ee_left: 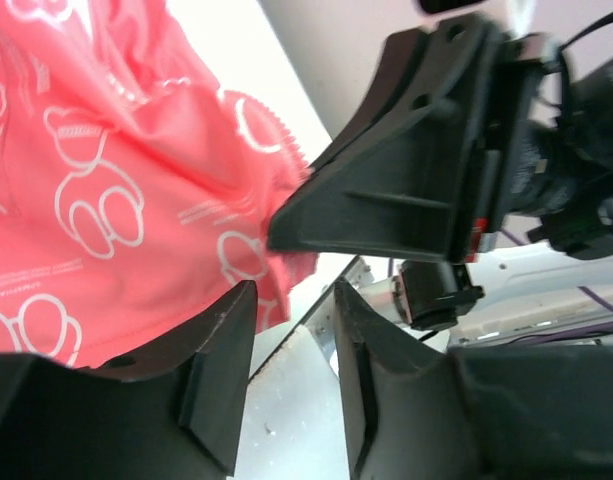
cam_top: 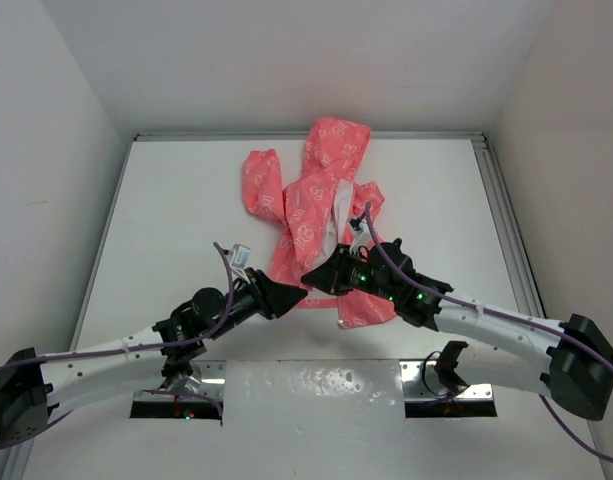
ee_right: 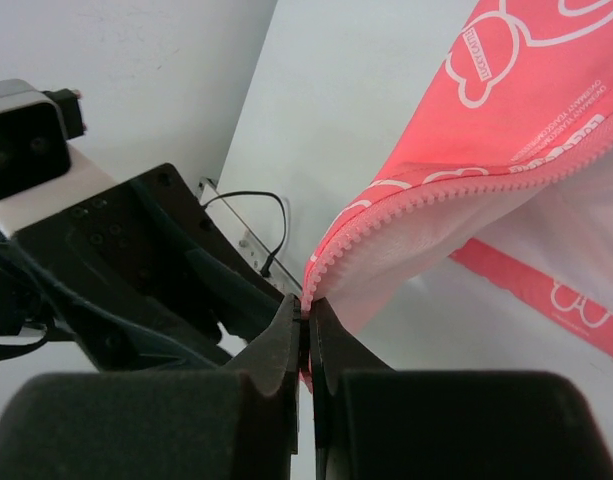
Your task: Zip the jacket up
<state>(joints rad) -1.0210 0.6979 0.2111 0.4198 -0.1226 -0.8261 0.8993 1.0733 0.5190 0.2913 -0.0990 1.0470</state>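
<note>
**Jacket gripped at its lower zipper end**

The jacket lies open at the middle of the table. The right gripper pinches the bottom of the zipper teeth, jaws pressed together. The left gripper is just beside it, jaws spread.

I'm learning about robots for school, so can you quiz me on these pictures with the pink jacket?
1. True or false: the right gripper has its jaws shut on the jacket.
2. The jacket's print is: A black, B white, C green.
3. Fill in: the left gripper has its jaws ____.
Key: 1 true; 2 B; 3 open.
</note>
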